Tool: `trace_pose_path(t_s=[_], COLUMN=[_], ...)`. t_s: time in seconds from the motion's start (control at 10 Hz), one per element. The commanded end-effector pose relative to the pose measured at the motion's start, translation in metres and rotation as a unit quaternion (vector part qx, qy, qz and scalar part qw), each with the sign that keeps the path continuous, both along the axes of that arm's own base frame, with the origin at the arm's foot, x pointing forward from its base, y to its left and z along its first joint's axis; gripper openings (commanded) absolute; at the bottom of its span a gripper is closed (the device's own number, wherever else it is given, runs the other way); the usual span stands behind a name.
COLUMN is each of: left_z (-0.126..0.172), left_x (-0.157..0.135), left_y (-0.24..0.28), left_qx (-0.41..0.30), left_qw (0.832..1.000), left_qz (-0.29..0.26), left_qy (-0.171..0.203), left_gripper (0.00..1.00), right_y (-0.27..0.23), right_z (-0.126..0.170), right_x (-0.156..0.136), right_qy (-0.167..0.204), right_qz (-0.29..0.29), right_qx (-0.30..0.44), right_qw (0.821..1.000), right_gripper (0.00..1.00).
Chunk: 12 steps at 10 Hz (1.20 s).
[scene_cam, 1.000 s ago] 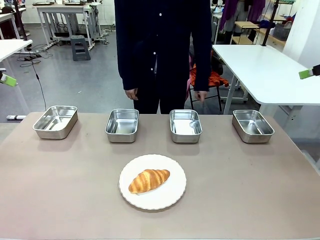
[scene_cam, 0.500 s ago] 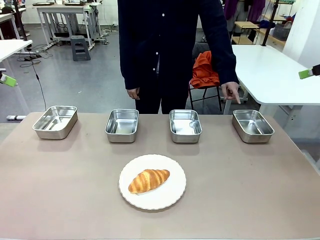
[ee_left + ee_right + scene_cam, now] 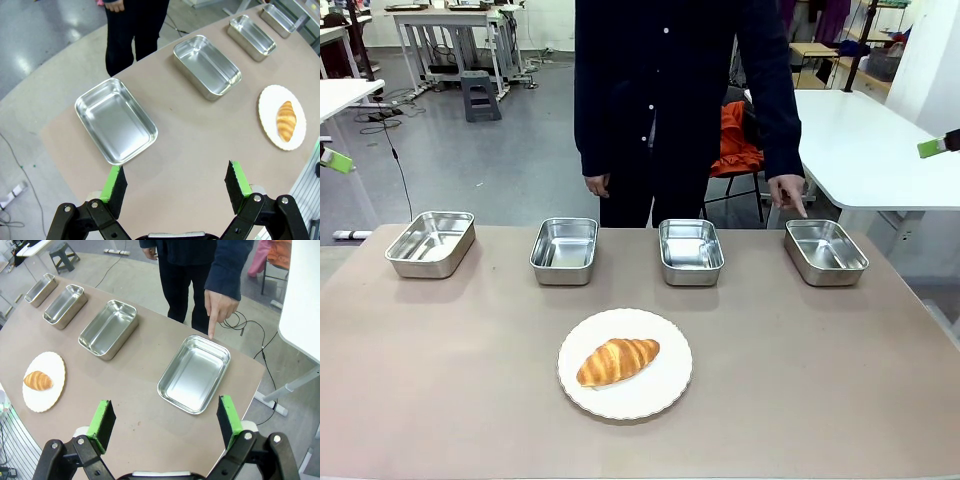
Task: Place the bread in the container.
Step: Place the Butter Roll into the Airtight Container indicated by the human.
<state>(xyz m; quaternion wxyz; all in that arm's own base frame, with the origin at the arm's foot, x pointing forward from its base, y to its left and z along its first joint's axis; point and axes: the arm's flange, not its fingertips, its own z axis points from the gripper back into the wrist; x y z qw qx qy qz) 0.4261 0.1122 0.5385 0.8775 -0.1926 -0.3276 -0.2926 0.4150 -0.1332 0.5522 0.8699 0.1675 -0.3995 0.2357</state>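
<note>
So we've got the croissant (image 3: 618, 361) sitting on a round white plate (image 3: 665, 393) near the front middle of the tan counter (image 3: 820, 380), nothing touching it. Behind it there's a row of four shiny steel pans along the far edge, and the person across from us is pointing a finger of one hand (image 3: 788, 193) down at the far rim of the rightmost pan (image 3: 825, 252), so we're calling that one the container. From the right wrist camera we see that same hand (image 3: 218, 306) with the fingertip right at the pan's (image 3: 195, 374) far edge, though we can't tell if it actually touches. The pan has nothing in it. The person's other hand (image 3: 596, 185) just hangs at their side. Our right pincer (image 3: 166, 423) is wide open, holding nothing, up above the counter on the near side of the pointed-at pan. Our left pincer (image 3: 174, 183) is also spread open and empty, hovering over the other end of the counter near the leftmost pan (image 3: 115, 120), well apart from the bread (image 3: 286, 120).
</note>
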Motion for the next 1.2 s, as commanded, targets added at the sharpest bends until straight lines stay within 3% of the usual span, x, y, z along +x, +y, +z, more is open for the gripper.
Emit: trace_pose_path(t_s=[0.0, 1.0, 1.1], left_z=[0.002, 0.002, 0.002], left_x=[0.000, 0.000, 0.000], left_y=[0.000, 0.000, 0.000], left_qx=[-0.002, -0.002, -0.002], left_qw=[1.000, 1.000, 1.000], left_qz=[0.003, 0.003, 0.003], left_qy=[-0.003, -0.003, -0.003], left_gripper=[1.00, 1.00, 1.00], right_y=[0.000, 0.000, 0.017], right_z=[0.000, 0.000, 0.015], right_x=[0.001, 0.000, 0.003], right_qy=[-0.004, 0.000, -0.016], right_qz=[0.002, 0.000, 0.022], right_qx=[0.009, 0.000, -0.024], right_qw=[1.000, 1.000, 0.999], right_gripper=[1.00, 1.00, 1.00])
